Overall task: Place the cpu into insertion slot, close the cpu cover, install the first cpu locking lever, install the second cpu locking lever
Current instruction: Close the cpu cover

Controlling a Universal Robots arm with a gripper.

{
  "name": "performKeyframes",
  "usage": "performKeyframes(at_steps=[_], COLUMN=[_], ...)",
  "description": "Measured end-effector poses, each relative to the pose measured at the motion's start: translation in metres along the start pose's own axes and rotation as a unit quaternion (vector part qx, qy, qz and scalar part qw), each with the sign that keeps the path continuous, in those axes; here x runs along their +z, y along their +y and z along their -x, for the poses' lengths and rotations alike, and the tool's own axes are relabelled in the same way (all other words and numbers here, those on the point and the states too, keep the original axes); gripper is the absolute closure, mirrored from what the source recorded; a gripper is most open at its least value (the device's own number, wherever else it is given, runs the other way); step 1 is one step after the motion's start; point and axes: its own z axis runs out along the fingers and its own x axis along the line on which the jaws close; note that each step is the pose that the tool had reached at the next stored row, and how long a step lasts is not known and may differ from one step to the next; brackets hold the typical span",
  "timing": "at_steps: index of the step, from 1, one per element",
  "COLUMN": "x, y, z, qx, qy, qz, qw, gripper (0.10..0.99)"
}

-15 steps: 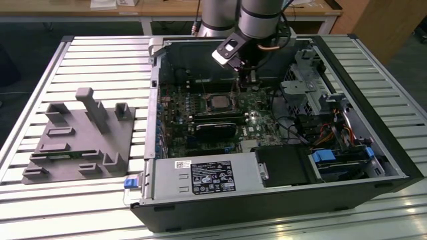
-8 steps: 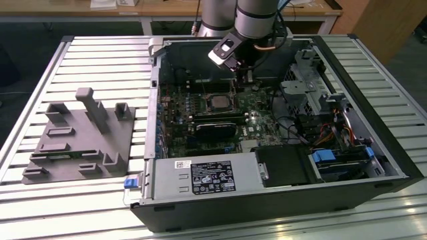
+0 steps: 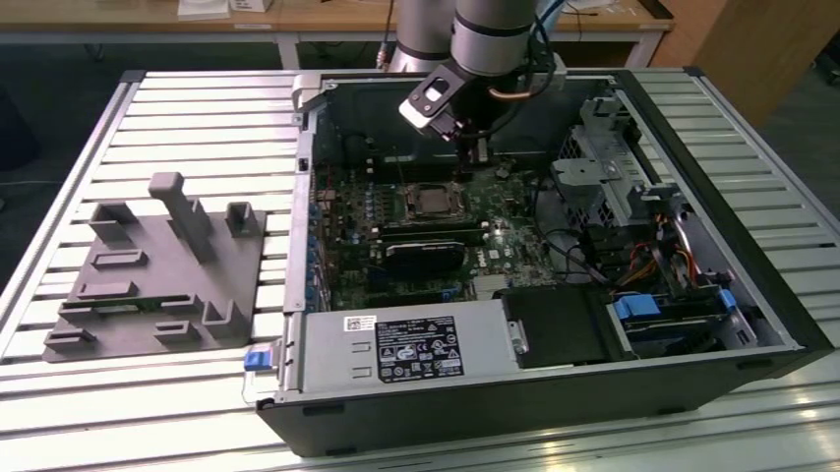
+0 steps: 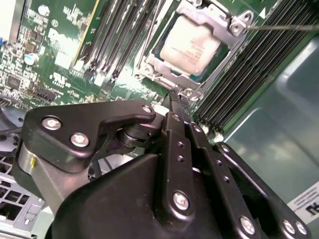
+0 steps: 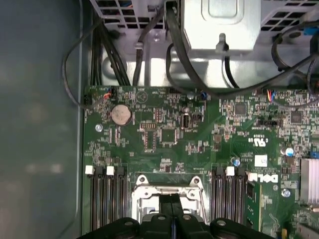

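Observation:
The cpu point(image 4: 192, 46), a pale square chip, lies in the insertion slot point(image 3: 430, 202) on the green board. The silvery cpu cover point(image 4: 225, 22) lies flat over it as a frame around its face. A thin metal locking lever point(image 4: 284, 27) runs out sideways from one corner of the frame. My gripper point(image 4: 177, 94) is shut, with nothing visible between its black fingers point(image 5: 171, 201). In both wrist views its tips are right at the edge of the cover. In the exterior view the gripper point(image 3: 475, 152) hangs inside the case just behind the socket.
The open computer case point(image 3: 552, 388) lies on a slatted table. Long black memory slots point(image 4: 119, 35) flank the socket. A black graphics card point(image 3: 423, 248), a drive cage point(image 3: 617, 167) and cables point(image 5: 149, 30) crowd the case. A grey fixture point(image 3: 151, 270) sits at the exterior view's left.

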Motion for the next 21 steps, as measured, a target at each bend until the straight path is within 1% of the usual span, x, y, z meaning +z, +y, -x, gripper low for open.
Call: performKeyframes(at_steps=[6,13,16,18,21], x=[0.002,0.0087,0.0117,0.0133,0.0148], y=[-0.01,-0.0205,-0.0269,-0.0313,-0.0349], z=[0.0001,0.0017,0.0023,0.0024,0.0026], qx=[0.0,0.0,0.0,0.0,0.0], qy=[0.0,0.0,0.0001,0.0001,0.0], qz=[0.0018,0.0092,0.0123,0.0137,0.0139], qw=[1.0,1.0,0.9999,0.9999,0.9999], gripper=[0.98,0.98,0.98,0.98,0.98])
